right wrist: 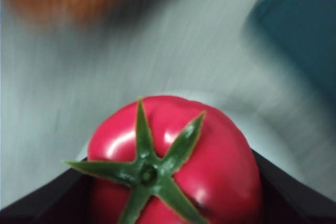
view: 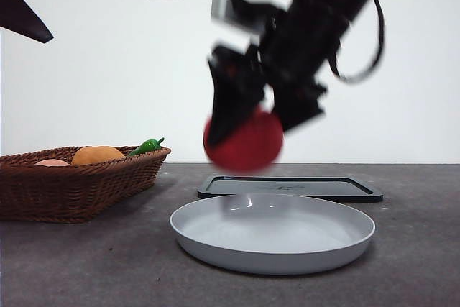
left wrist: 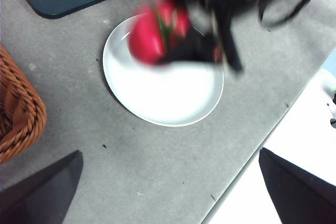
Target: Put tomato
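Observation:
The red tomato point(view: 248, 145) with its green calyx point(right wrist: 149, 171) hangs in the air above the white plate point(view: 273, 234), clamped between the jaws of my right gripper point(view: 255, 116). Seen from the left wrist, the tomato point(left wrist: 149, 35) and the blurred right arm sit over the plate's far rim point(left wrist: 163, 119). My left gripper point(left wrist: 168, 192) is high above the table with its jaws wide apart and nothing between them; in the front view it shows only as a black tip point(view: 21, 12) at the top left corner.
A wicker basket point(view: 72, 188) at the left holds an orange fruit point(view: 97, 154), a pale pink fruit point(view: 52, 163) and a green pepper point(view: 147, 146). A dark flat tray point(view: 295, 188) lies behind the plate. The table's edge point(left wrist: 252, 166) runs near the left gripper.

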Controlling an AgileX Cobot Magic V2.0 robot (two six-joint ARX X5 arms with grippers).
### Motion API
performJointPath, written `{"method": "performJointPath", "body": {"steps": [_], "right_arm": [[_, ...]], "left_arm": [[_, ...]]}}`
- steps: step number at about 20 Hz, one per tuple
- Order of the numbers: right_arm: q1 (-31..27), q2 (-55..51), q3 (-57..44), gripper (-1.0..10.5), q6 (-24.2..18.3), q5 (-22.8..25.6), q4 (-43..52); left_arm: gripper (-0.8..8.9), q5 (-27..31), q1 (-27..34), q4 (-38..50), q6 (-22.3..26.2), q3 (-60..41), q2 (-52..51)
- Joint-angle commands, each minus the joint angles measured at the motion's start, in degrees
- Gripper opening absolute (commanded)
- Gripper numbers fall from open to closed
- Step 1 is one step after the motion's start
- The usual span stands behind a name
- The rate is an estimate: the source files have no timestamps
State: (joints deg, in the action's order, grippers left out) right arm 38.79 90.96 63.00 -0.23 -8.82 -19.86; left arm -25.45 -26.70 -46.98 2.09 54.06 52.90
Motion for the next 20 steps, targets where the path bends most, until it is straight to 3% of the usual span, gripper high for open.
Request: {"method": "performJointPath", "body": {"steps": [1, 5, 10, 20], "right_arm": [[-2.14, 0.74, 4.15, 1.4, -0.31, 2.6, 0.9], [-8.63, 2.6, 7.78, 1.4, -0.46, 2.89, 7.1], [-15.43, 13.07, 16.48, 1.4, -0.44, 2.64, 8.57], [-17.55, 27.67, 22.95, 1.4, -0.44, 1.27, 11.28]], "left_arm": [[5.58, -0.2, -0.31, 0.31, 0.44, 0.96, 0.31], [5.58, -0.22, -0.31, 0.31, 0.44, 0.96, 0.31], [5.58, -0.22, -0.31, 0.33, 0.44, 0.96, 0.31], [5.58, -0.22, -0.31, 0.28, 0.37, 0.96, 0.31]]}}
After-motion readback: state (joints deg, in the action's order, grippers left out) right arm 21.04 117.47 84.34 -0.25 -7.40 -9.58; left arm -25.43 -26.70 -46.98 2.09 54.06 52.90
